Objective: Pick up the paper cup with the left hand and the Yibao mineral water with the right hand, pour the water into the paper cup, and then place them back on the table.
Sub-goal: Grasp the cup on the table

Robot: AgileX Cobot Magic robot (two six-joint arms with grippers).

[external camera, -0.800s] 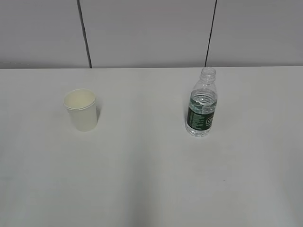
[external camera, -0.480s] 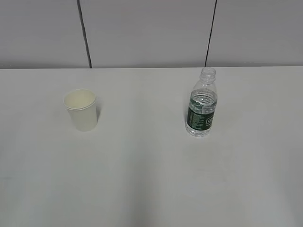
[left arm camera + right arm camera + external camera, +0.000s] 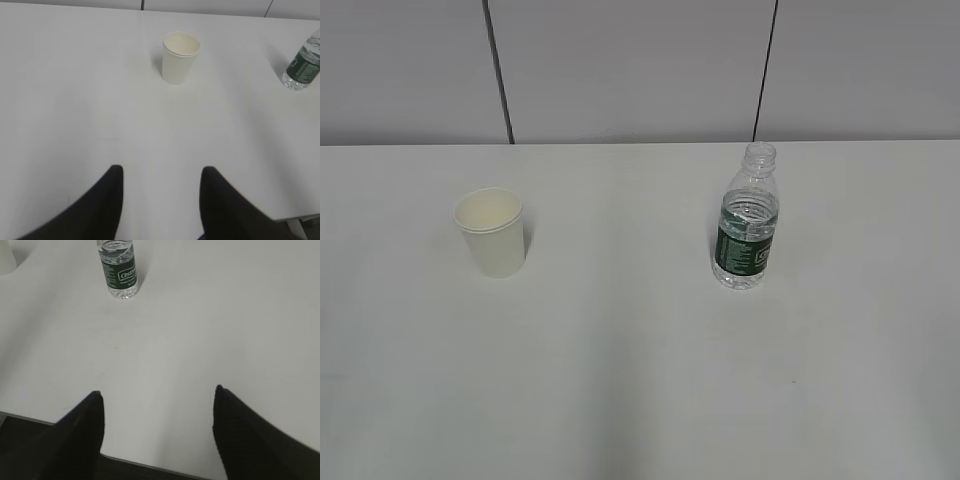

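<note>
The cream-white paper cup (image 3: 492, 232) stands upright on the left of the white table (image 3: 620, 360); it also shows in the left wrist view (image 3: 180, 57), far ahead of my left gripper (image 3: 162, 171), which is open and empty. The Yibao mineral water bottle (image 3: 747, 222), clear with a dark green label and no cap, stands upright on the right. In the right wrist view the bottle (image 3: 119, 269) stands far ahead and left of my open, empty right gripper (image 3: 157, 392). Neither arm shows in the exterior view.
A grey panelled wall (image 3: 630, 70) runs behind the table. The table's near edge (image 3: 130, 460) lies under my right gripper. The bottle also shows at the right edge of the left wrist view (image 3: 302, 67).
</note>
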